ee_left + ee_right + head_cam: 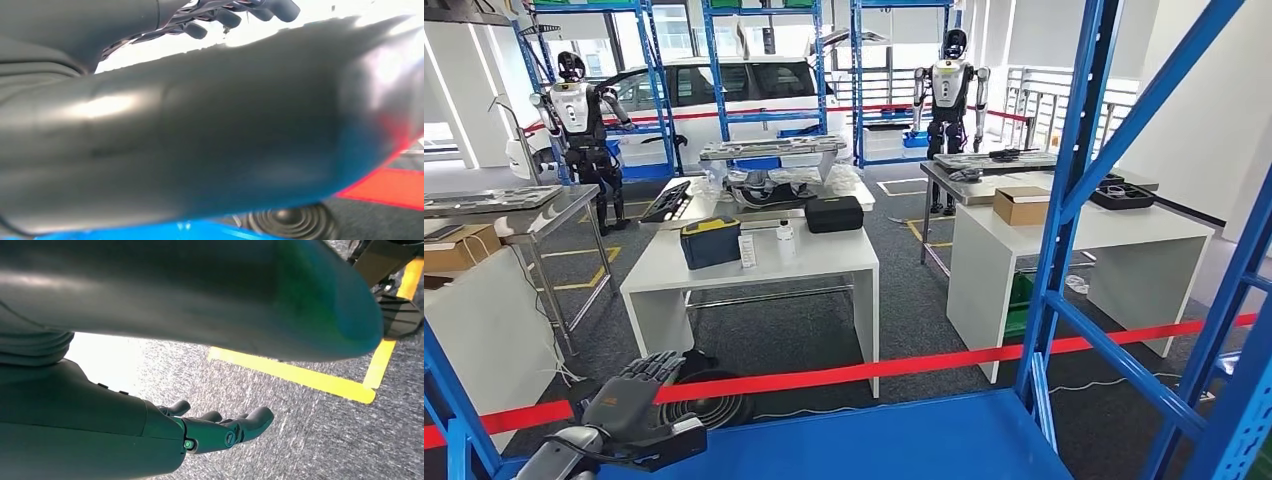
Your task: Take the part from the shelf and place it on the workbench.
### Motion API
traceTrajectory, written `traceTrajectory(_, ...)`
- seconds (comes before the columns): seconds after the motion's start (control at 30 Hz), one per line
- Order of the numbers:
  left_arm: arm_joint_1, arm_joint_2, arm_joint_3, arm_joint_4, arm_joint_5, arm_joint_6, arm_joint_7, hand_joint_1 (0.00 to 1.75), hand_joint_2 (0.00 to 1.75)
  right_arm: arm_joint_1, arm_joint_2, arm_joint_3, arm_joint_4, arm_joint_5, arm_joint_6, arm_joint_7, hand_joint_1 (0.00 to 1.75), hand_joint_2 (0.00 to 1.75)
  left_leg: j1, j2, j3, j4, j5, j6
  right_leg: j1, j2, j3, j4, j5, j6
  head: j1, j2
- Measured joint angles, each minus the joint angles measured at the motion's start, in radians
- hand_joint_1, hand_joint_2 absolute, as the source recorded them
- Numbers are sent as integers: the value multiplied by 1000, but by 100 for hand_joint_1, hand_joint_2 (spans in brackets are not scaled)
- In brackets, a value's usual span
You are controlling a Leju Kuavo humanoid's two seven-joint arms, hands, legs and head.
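Here we see our left hand (639,395) low over the far edge of the blue shelf (904,440), fingers (652,366) spread and a little curled, holding nothing. In the left wrist view the same hand (235,12) shows dark fingertips apart against a bright background, nothing between them. Just beyond the hand runs a red tape (924,365), and past it a black coil (709,405) lies on the grey floor. Further out from the hand stands a white table (764,265) with a dark case (710,242) and a black case (834,214) on it. Our right hand (215,427) hangs over speckled grey carpet near a yellow line (300,380), fingers loosely extended and apart, holding nothing. We cannot tell which item is the part, nor where it lies; the shelf board just beside the left hand is bare blue
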Motion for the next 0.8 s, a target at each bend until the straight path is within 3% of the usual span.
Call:
traceTrajectory(0.03, 0, -1, 0, -2, 0, 2, -1, 0, 0, 0, 0, -1, 0, 0, 0, 0, 0, 0, -3, 0, 13, -29, 5, 6, 0, 0, -3, 0, 1, 7, 0, 0)
traceTrajectory(0.17, 3, -7, 0, -6, 1, 1, -5, 0, 0, 4, 1, -8, 0, 1, 0, -1, 0, 0, -5, 1, 17, -48, 22, 38, -1, 2, -13, 10, -10, 35, 0, 0)
traceTrajectory(0.23, 1, -10, 0, -8, 3, -8, -9, 0, 0, 4, 1, -10, 0, 5, 1, -3, 0, 0, -4, 3, 13, -56, 32, 52, -1, 2, -45, 89, -69, 40, 1, 0)
traceTrajectory(0.3, 1, -12, -1, -9, 5, -15, -13, 0, 0, 4, 1, -13, 0, 9, 1, -3, 0, 0, -8, 3, 3, -55, 37, 60, 0, 2, -97, 216, -137, 43, 1, 0)
traceTrajectory(0.33, 2, -13, -1, -9, 6, -17, -14, 0, 0, 4, 1, -14, 0, 10, 1, -3, 0, 0, -10, 3, -4, -52, 40, 62, 0, 2, -114, 261, -152, 44, 1, 0)
traceTrajectory(0.37, 3, -14, -1, -9, 6, -18, -16, 0, 0, 4, 1, -15, 0, 11, 1, -3, 0, 0, -11, 2, -11, -49, 42, 63, 0, 2, -114, 269, -147, 44, 1, 0)
traceTrajectory(0.4, 3, -15, -1, -9, 6, -20, -17, 0, 0, 4, 1, -15, 0, 12, 1, -3, 0, 0, -11, 2, -19, -45, 45, 62, 0, 2, -94, 240, -126, 43, 1, 0)
traceTrajectory(0.47, 3, -15, -1, -11, 6, -24, -18, 0, 0, 2, 1, -15, 0, 12, 1, -2, 0, 0, -12, 1, -34, -34, 51, 57, 0, 2, -18, 113, -78, 41, 1, 0)
traceTrajectory(0.53, 2, -14, -1, -14, 6, -29, -20, 0, 0, 0, 1, -16, 0, 13, 1, -1, 0, 0, -14, -1, -43, -25, 57, 47, 3, 3, 25, 31, -51, 35, 1, 0)
traceTrajectory(0.63, 0, -13, -3, -17, 9, -38, -22, 0, 0, -1, 1, -16, 0, 17, 1, -1, 0, 0, -15, -3, -48, -26, 70, 29, 4, 2, 19, 17, -39, 20, 1, 0)
traceTrajectory(0.67, 0, -12, -3, -18, 11, -40, -22, 0, 0, -2, 1, -16, 0, 19, 1, -1, 0, 0, -14, -3, -54, -20, 62, 23, 2, 1, 15, 15, -31, 13, 0, 0)
traceTrajectory(0.73, 0, -9, -4, -18, 13, -42, -21, 0, 0, -2, 2, -17, 0, 20, 1, -1, 0, 0, -10, -1, -76, 40, -1, 11, -1, -2, 1, 10, -12, 1, 0, 0)
traceTrajectory(0.8, 2, -8, -4, -18, 14, -43, -21, 0, 0, -1, 2, -17, 0, 21, 1, -1, 0, 0, -6, -1, -109, 164, -92, 2, -1, -3, -18, 10, 4, -2, 0, 0)
